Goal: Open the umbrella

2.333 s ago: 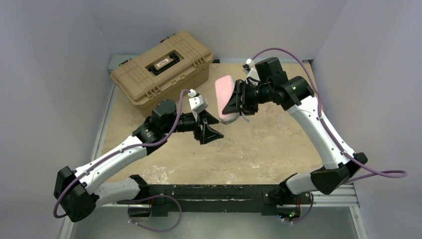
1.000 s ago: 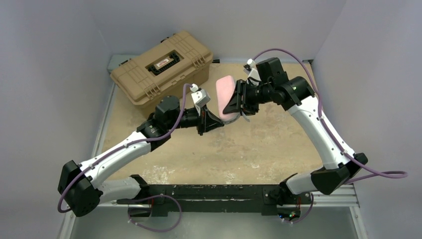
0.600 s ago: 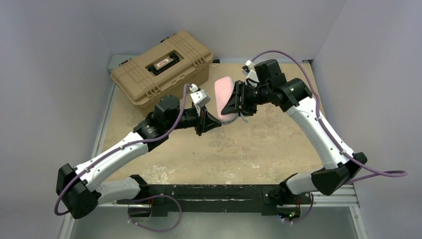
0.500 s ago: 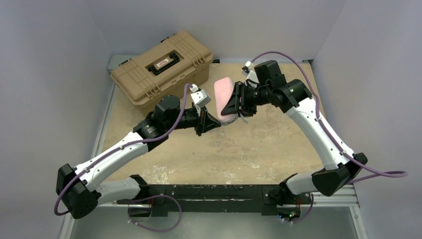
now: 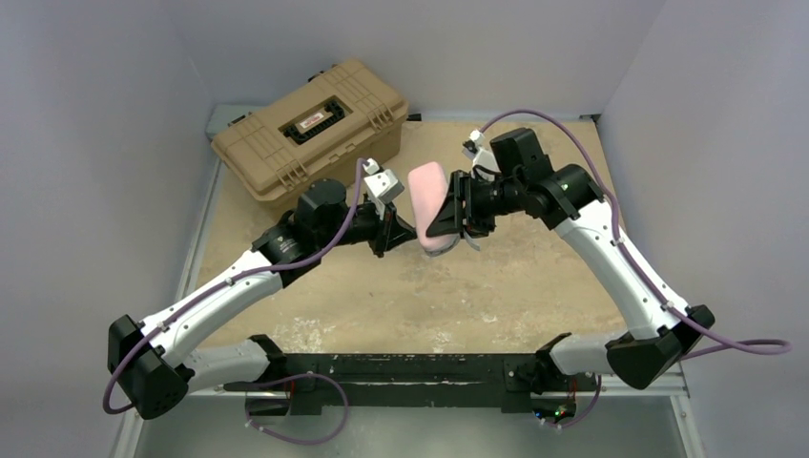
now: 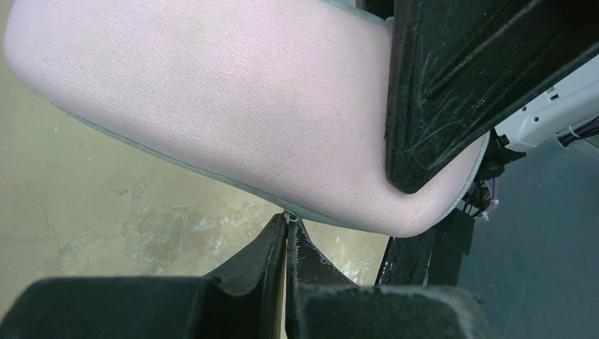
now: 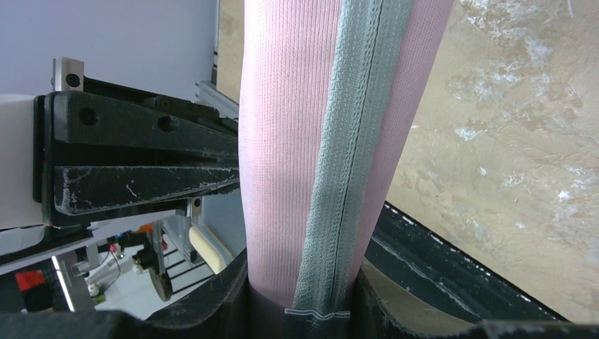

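Umbrella is held folded above the bench centre, grasped by right gripper. Left gripper is clenched at its seam edge; whether anything is pinched cannot be told. Canopy not yet opened.

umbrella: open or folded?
Folded. The umbrella is a compact pink bundle clamped in the right pincer; no canopy spread, no shaft showing. The left pincer is shut, tips at its grey seam.

umbrella, right side: hidden behind right gripper
left gripper, bit pinched: too small to tell
toolbox label: unreadable
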`<state>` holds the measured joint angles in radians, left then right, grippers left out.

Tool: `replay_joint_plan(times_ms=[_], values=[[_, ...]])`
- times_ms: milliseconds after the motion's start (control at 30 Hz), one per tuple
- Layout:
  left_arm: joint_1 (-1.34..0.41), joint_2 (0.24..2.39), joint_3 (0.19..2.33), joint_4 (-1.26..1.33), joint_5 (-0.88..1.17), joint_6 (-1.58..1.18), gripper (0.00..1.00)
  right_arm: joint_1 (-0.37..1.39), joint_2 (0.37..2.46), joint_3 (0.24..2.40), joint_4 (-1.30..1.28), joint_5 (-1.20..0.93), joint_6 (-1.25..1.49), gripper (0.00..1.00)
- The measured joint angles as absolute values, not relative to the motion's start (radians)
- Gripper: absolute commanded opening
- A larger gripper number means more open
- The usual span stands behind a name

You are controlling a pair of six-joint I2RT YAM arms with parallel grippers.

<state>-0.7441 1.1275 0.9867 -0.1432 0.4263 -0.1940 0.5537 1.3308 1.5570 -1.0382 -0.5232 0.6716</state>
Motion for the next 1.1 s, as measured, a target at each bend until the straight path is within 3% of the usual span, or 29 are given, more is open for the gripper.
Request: replay_joint_plan(times_ms=[1100], values=[[-0.717,1.152,1.033,-0.253,0.265,-0.085,0.00,0.571,1.274,1.448,-1.077,-0.575,0.549,0.00]])
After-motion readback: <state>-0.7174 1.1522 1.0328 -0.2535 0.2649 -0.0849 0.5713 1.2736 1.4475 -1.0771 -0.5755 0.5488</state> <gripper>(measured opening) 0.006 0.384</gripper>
